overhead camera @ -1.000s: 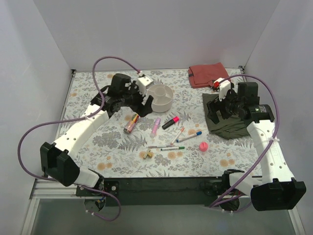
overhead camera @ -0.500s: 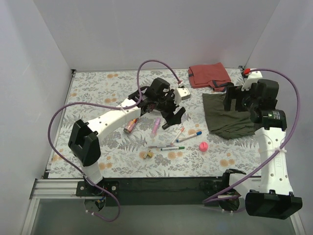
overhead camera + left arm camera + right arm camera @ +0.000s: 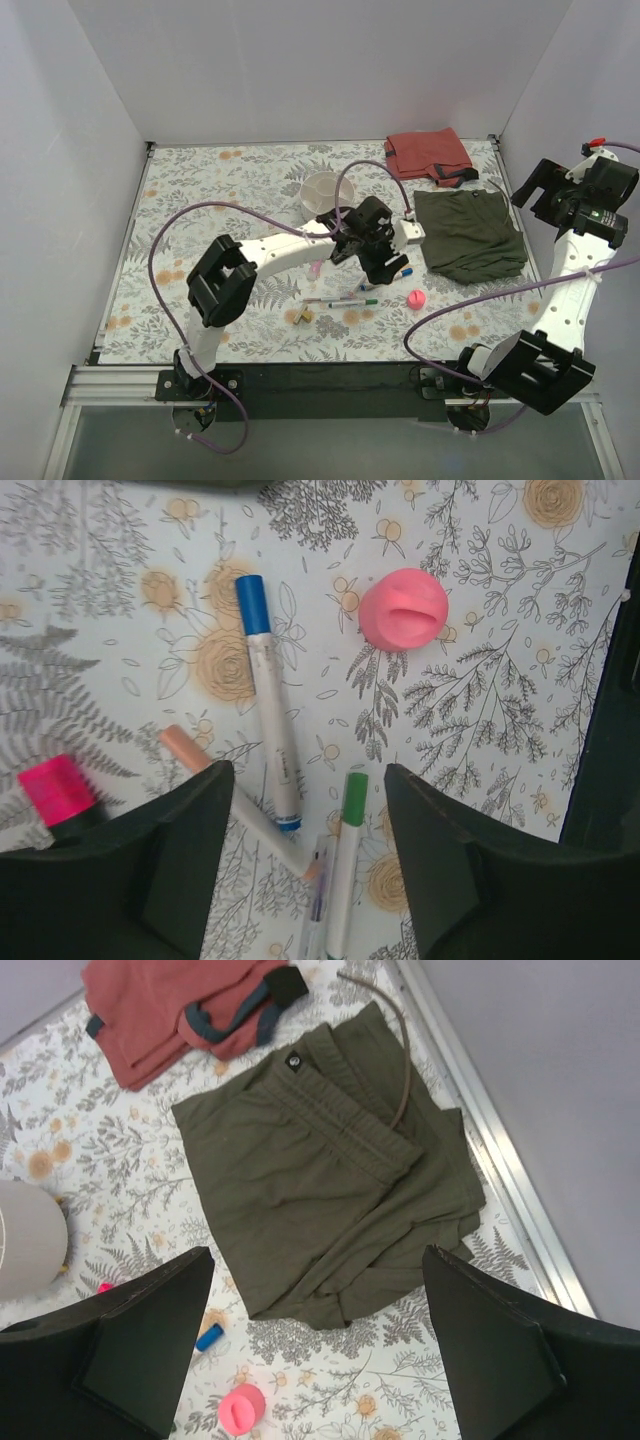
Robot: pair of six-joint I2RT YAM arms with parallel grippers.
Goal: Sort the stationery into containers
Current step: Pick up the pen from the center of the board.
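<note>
Left wrist shows left gripper point(image 3: 305, 775) spread, empty, over pens point(image 3: 272, 730) mid-counter; right gripper point(image 3: 315, 1260) hangs released above green cloth point(image 3: 320, 1180) by right edge.

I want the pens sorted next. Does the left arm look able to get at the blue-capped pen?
Probably yes. The left gripper hangs open above the blue-capped pen, with nothing on it. The peach-capped pen and green-capped pen crowd its lower end, so a grasp nearer the cap looks safer.

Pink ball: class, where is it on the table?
In the top view the pink ball lies right of centre, just in front of the olive-green cloth, with the blue-capped pen beside it.
</note>
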